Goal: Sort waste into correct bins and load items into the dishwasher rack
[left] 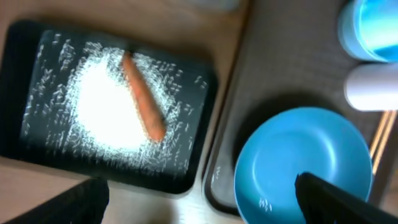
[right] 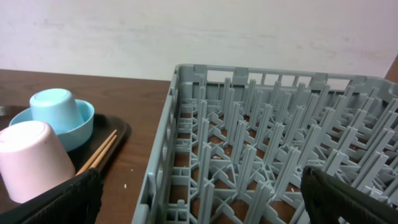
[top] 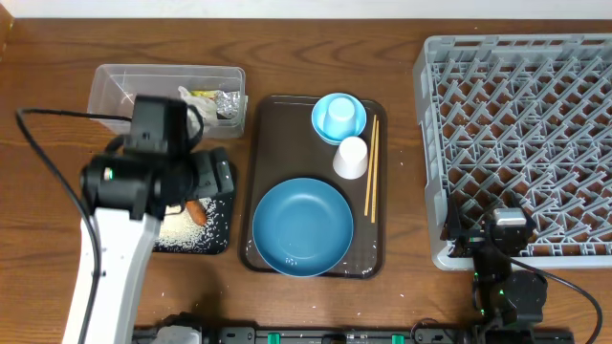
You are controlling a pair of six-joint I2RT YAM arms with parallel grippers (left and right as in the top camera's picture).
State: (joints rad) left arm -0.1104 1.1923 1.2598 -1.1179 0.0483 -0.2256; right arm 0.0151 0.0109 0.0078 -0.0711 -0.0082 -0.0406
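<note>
A small orange carrot [left: 142,99] on white rice grains [left: 93,109] in the shallow black rectangular tray [left: 17,74].
Our left gripper [left: 202,202] hovers above, fingers wide; our right gripper [right: 202,205], equally wide, faces the grey plastic lattice rack [right: 163,162].

Overhead feed is fine for you: even, soft light, counter [top: 48,67] well exposed, shadows faint, one small glint low on the plate [top: 301,225]. Your left wrist view is soft all over. The rice [left: 102,106] blows out to a white patch at centre left and the carrot [left: 143,102] edges are smeared. Right wrist is sharp on the rack [right: 249,124], with the wall behind evenly lit. The cup [right: 31,158] at lower left is slightly soft. The pincer fingers [right: 56,202] in both lower corners are dark and out of focus.
</note>
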